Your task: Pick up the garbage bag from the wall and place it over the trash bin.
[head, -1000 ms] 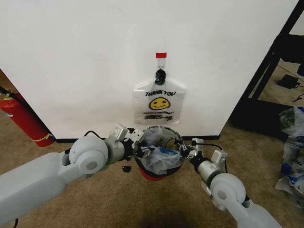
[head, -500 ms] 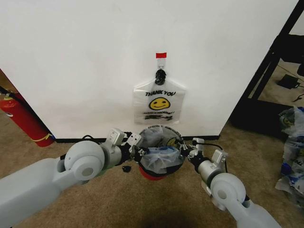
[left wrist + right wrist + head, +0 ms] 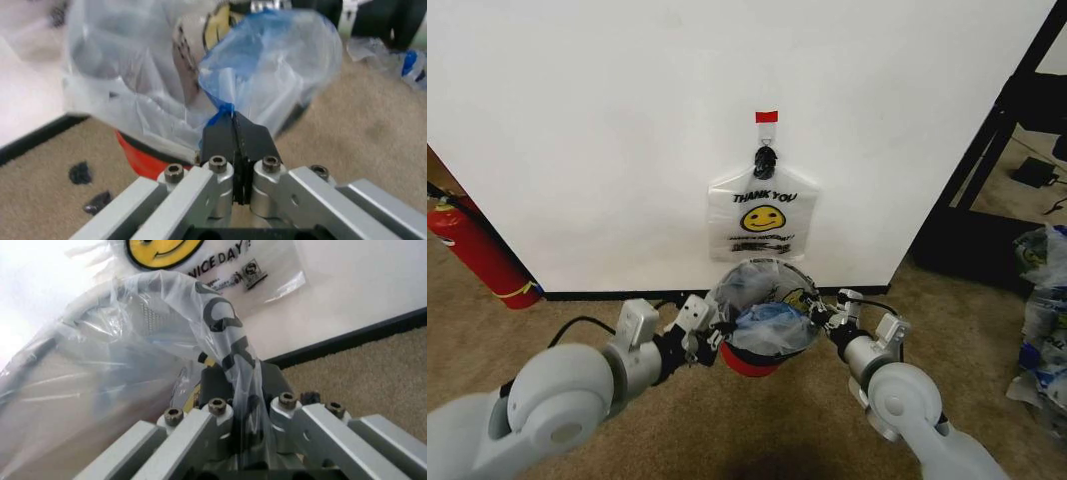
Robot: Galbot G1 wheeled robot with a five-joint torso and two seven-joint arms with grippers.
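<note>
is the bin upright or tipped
Upright. The bin stands on the floor with its mouth facing up, while the left tool and right tool grip the bag at opposite sides.

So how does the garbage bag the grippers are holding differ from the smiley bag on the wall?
The garbage bag is spread open over the trash bin; the wall bag hangs flat from the red-taped hook. The garbage bag is pinched at a blue handle patch by the left gripper and on the opposite side by the right gripper; nothing grips the wall bag. Both are thin translucent bags with a yellow smiley.
</note>
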